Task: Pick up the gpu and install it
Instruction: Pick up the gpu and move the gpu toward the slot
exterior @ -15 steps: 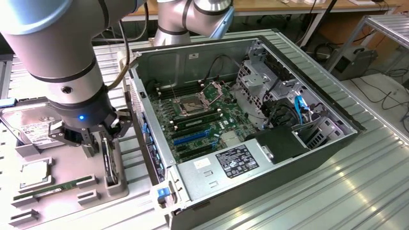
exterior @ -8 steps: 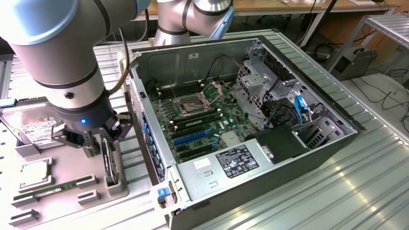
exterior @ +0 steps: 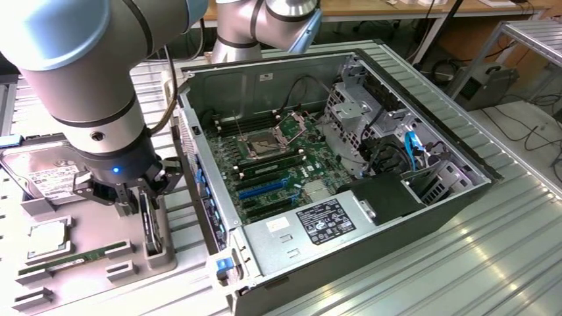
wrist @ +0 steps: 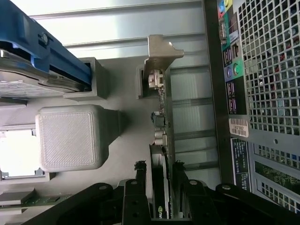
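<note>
**Claw open astride the gpu in its tray slot**

In the exterior view, you had the gripper (exterior: 145, 201) lowered onto the grey fixture tray (exterior: 97, 224) at the exterior view's left, just beside the open computer case (exterior: 351, 164). The gpu (exterior: 152, 230) stood on edge in a slot of that tray. It showed as a thin dark strip starting directly under the claw. Its long axis ran from the claw towards the tray's near edge, roughly alongside the case wall. From that angle you could not tell which end carried the bracket, nor how the fingers sat against the card. The hard drive (exterior: 44, 178) and the memory stick (exterior: 75, 259) lay further out on the same tray, well apart from the claw.

The wrist view gave you what the other did not. The gripper (wrist: 159, 165) stood wide, with one finger on each side of the gpu (wrist: 160, 154). Each finger had a sliver of space between it and the card, so the claw had hold of nothing. The card lay lengthwise away from the fingers, its silvery bracket (wrist: 159, 56) at the far end and pointing away from the claw. The card ran parallel to the case's perforated rear panel (wrist: 267, 70), close beside it. A grey block (wrist: 70, 136) of the tray sat on the card's other side.
</note>
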`<state>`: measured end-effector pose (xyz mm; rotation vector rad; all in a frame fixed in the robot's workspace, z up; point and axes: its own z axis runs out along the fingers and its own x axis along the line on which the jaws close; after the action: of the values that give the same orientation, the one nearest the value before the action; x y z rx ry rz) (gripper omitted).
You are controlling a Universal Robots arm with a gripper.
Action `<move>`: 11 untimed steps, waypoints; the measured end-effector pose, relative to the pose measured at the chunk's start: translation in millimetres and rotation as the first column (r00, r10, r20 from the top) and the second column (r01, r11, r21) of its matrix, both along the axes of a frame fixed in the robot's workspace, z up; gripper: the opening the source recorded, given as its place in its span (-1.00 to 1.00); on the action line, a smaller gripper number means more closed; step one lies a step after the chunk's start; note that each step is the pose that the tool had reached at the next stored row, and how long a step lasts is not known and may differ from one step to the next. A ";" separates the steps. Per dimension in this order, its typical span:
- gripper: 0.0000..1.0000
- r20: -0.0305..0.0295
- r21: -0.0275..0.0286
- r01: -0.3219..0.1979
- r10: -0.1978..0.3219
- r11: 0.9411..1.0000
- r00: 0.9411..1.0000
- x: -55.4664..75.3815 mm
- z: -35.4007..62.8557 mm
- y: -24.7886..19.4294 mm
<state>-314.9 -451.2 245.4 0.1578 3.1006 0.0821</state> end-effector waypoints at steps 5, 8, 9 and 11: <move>-0.27 0.000 0.000 0.000 0.000 1.000 1.000 0.0 -2.0 0.0; -0.27 0.000 0.000 0.000 0.000 1.000 1.000 0.0 -2.7 0.0; -0.27 0.000 0.000 0.000 0.000 1.000 1.000 0.0 -2.8 0.0; -0.31 0.000 0.000 0.000 0.000 1.000 1.000 0.0 -2.9 0.0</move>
<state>-314.9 -451.2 242.4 0.1576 3.1004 0.0825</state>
